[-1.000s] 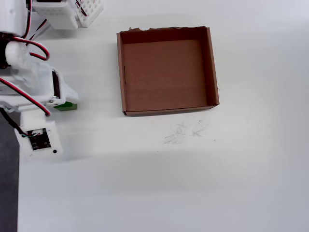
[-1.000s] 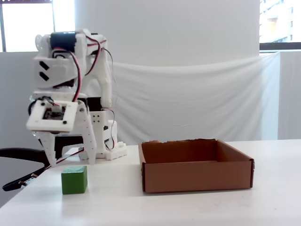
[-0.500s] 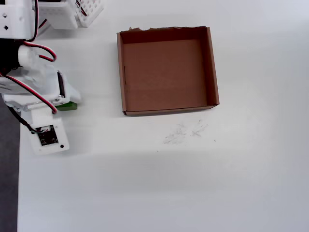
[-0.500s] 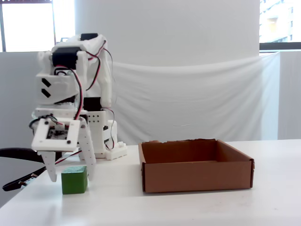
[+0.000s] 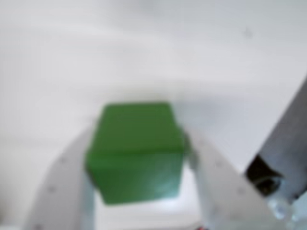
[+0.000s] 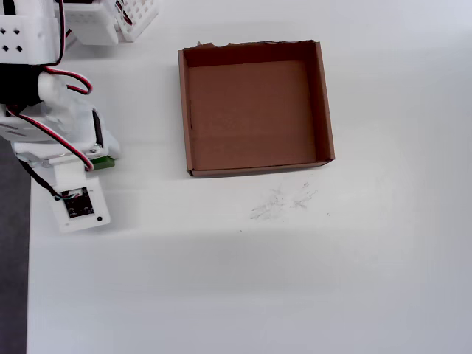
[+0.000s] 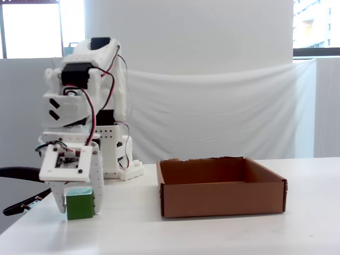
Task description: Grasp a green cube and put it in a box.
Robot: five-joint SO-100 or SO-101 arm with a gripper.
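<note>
The green cube (image 5: 136,153) sits between my gripper's (image 5: 139,143) two white fingers, which are shut on its left and right sides. In the fixed view the gripper (image 7: 79,211) points down at the table's left side, and the cube (image 7: 79,206) is at or just above the surface. In the overhead view only a green sliver of the cube (image 6: 103,163) shows under the wrist, where the gripper (image 6: 99,164) is mostly hidden. The brown cardboard box (image 6: 324,103) lies empty to the right, ragged edge at its far side; it also shows in the fixed view (image 7: 223,199).
The arm's white base (image 6: 88,22) stands at the overhead view's top left. The table's left edge, with dark floor beyond (image 6: 11,258), is close to the gripper. Faint scratch marks (image 6: 284,200) lie in front of the box. A white cloth backdrop (image 7: 223,122) hangs behind.
</note>
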